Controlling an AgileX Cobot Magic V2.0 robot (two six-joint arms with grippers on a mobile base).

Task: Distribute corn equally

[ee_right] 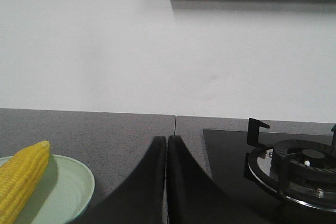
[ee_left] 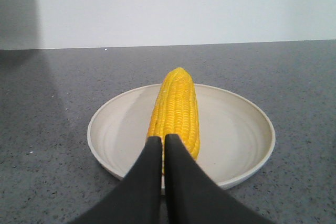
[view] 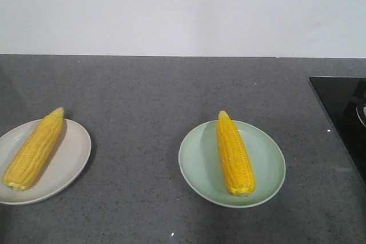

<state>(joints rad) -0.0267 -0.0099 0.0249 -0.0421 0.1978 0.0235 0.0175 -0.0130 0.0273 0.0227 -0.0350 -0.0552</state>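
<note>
Grey speckled countertop (view: 171, 95) runs back to a plain white wall, and on it I see two cobs, each on its own plate. One cob of corn (view: 34, 150) lies on a cream plate (view: 71, 161) at the counter's left edge, its paler tip pointing toward the wall. The second cob (view: 235, 154) lies lengthwise on a pale green plate (view: 269, 164) near the counter's middle, closer to the front edge, tip also toward the wall. The two plates sit well apart.

From my left wrist camera, the left gripper (ee_left: 161, 139) has its dark fingers pressed together with nothing between them, right in front of the near end of the cream plate's cob. From my right wrist camera, the right gripper (ee_right: 166, 139) is likewise pressed together and empty, over bare counter, between the green plate and a black gas hob (ee_right: 294, 166) at the counter's right edge.
</note>
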